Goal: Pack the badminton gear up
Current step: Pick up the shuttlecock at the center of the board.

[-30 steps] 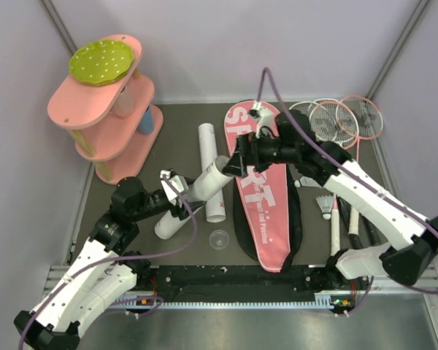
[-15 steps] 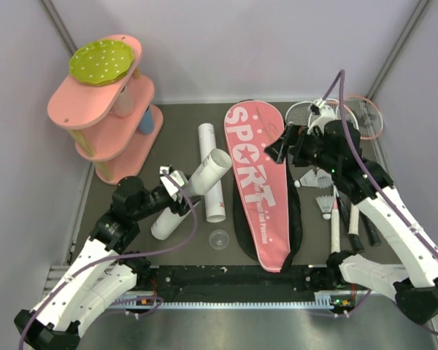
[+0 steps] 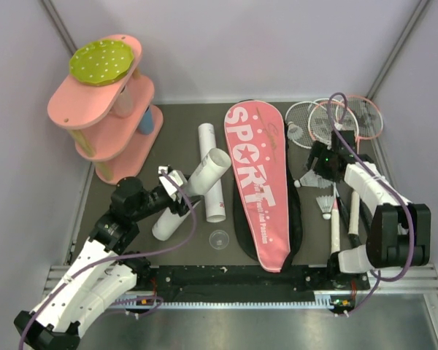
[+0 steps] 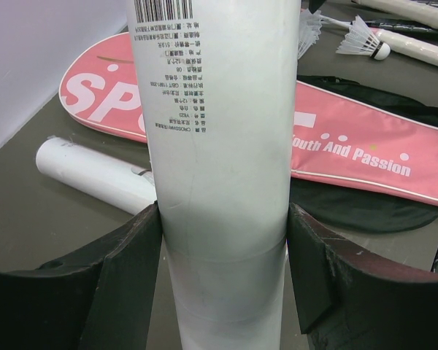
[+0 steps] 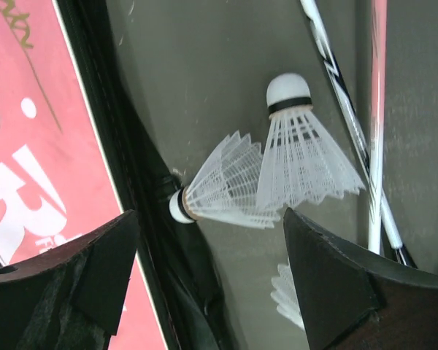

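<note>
**A:** What's nearest you?

**B:** My left end effector (image 3: 174, 192) is clamped low on a white shuttlecock tube (image 4: 217, 124). It holds the tube tilted over the desk (image 3: 177, 138), across a second tube (image 3: 207, 142) that lies flat.

**A:** And past that?

**B:** The pink "SPORT" racket bag (image 3: 257, 179) lies flat mid-desk. Just right of it, my right end effector (image 5: 208, 222) hangs with its fingers wide apart and holding nothing. Two plastic shuttlecocks sit below it: one (image 5: 301, 157) with its cork pointing away, the other (image 5: 220, 191) with its cork against the bag's black edge. The rackets (image 3: 337, 120) lie beyond, heads at the far side.

**A:** How do you do this well?

**B:** I'd say take one shuttlecock, not both. I should centre on the clear one, close softly on the skirt near the cork without crushing it, and stay off the bag edge. The tube must be steady for a cork-first feed.
</note>
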Controlling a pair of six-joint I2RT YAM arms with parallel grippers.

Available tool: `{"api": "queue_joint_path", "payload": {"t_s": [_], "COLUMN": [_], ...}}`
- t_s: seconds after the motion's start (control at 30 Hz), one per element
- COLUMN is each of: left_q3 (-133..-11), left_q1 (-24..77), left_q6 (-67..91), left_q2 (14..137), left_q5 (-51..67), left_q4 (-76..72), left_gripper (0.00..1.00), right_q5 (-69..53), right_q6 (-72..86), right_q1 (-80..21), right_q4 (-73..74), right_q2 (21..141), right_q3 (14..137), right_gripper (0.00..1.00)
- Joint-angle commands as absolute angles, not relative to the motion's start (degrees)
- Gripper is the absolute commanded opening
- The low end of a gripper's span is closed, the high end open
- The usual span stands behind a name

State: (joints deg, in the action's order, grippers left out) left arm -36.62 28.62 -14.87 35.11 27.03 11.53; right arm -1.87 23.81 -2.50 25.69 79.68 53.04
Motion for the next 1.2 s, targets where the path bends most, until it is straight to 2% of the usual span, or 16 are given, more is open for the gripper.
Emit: {"api": "queue_joint_path", "payload": {"t_s": [0.0,0.2,0.33,0.5,0.67,0.93,0.97,1.07,1.13,1.17], "left_q3": [-38.5,-38.67,-38.58,-38.58,-38.5,-38.41,-38.32,-38.41,-38.32,-38.23], "left_q1": [28.65,28.74,28.92,29.0,29.09,29.44,29.44,29.53,29.53,29.62], "left_q6": [-13.89,-13.62,-13.62,-13.62,-13.54,-13.62,-13.71,-13.71,-13.71,-13.8], "left_q2": [34.72,34.98,34.8,35.07,35.24,35.42,35.59,35.68,35.86,36.03], "left_q5": [27.95,28.74,28.48,28.83,28.65,28.48,28.39,28.3,28.04,27.69], "left_q4": [7.38,7.21,7.21,7.21,7.21,7.38,7.3,7.29,7.29,7.21], "left_gripper": [0.0,0.0,0.0,0.0,0.0,0.0,0.0,0.0,0.0,0.0], "right_q5": [-6.66,-12.3,-13.8,-15.73,-19.33,-18.37,-19.33,-21.61,-23.63,-24.25], "right_q6": [20.57,19.6,19.77,20.48,22.15,22.67,22.94,24.08,25.31,25.92], "right_q1": [2.35,3.08,2.99,2.9,2.73,2.55,2.55,2.46,2.46,2.46], "right_q4": [18.3,18.11,17.84,16.44,15.12,14.33,14.41,14.06,13.98,14.06], "right_q2": [82.53,87.09,88.77,88.51,88.15,89.56,89.73,90.09,88.51,87.72], "right_q3": [56.34,58.62,57.66,55.64,54.14,52.56,52.47,51.94,51.86,51.94], "right_gripper": [0.78,0.71,0.61,0.54,0.41,0.39,0.37,0.2,0.03,0.0]}}
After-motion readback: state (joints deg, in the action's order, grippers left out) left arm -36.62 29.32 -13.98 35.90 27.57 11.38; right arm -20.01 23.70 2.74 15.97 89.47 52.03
